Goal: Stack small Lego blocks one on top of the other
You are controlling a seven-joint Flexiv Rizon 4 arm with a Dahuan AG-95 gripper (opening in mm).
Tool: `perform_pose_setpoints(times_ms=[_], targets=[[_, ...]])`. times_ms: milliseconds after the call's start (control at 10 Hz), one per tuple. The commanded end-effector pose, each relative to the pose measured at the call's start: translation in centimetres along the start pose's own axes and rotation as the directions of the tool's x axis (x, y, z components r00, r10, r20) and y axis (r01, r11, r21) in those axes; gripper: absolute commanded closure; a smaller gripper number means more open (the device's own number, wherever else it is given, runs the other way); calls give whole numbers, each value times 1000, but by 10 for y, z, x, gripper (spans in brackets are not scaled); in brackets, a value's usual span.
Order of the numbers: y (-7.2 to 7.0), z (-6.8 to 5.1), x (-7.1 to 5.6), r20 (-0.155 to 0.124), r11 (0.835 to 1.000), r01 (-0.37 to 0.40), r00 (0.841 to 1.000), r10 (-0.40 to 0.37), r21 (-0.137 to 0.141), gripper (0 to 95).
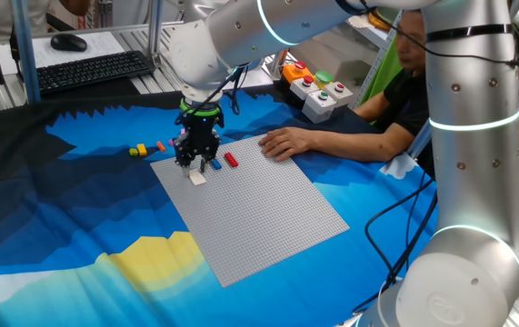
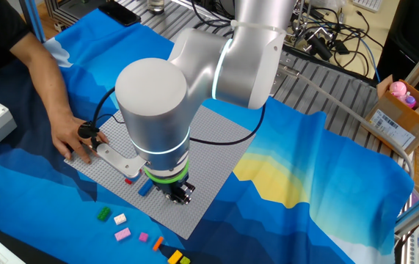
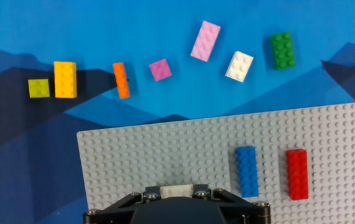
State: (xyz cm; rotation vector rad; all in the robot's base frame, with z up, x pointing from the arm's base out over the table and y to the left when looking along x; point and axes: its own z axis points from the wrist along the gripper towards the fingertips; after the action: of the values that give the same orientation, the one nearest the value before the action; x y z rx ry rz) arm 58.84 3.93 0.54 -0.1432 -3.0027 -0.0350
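- The black two-finger gripper (image 1: pixel 197 160) points straight down over the large flat grey studded baseplate (image 3: pixel 165 155), near the plate's corner; how far its fingers are parted, and whether they hold anything, cannot be told.
- A small white plastic brick (image 3: pixel 177 190) sits on the plate right at the fingers.
- A blue rectangular brick (image 3: pixel 247 171) and a red rectangular brick (image 3: pixel 296 174) lie side by side on the plate.
- Beyond the plate's edge, on the blue cloth (image 3: pixel 165 25), lie lime (image 3: pixel 38 88), yellow (image 3: pixel 65 79), orange (image 3: pixel 121 80), small pink (image 3: pixel 160 70), long pink (image 3: pixel 205 41), white (image 3: pixel 239 66) and green (image 3: pixel 282 50) bricks.

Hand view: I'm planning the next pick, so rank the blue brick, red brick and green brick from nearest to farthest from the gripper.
1. Blue brick, on the baseplate just right of the gripper.
2. Red brick, further right on the baseplate.
3. Green brick, off the plate on the cloth, top right.
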Motion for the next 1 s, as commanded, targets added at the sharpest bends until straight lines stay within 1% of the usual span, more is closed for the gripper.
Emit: perform_pose_setpoints(times_ms=[100, 200, 400, 800, 900, 1000], targets=[[2, -8, 5, -3, 1000, -15, 1000, 16, 11, 570], [4, -10, 7, -5, 1000, -25, 1000, 25, 10, 570], [5, -11, 8, -6, 999, -32, 999, 32, 11, 950], [5, -8, 6, -6, 999, -43, 999, 43, 10, 950], [5, -5, 5, -6, 999, -44, 999, 44, 10, 950], [5, 0, 3, -4, 999, -45, 999, 45, 8, 950]])
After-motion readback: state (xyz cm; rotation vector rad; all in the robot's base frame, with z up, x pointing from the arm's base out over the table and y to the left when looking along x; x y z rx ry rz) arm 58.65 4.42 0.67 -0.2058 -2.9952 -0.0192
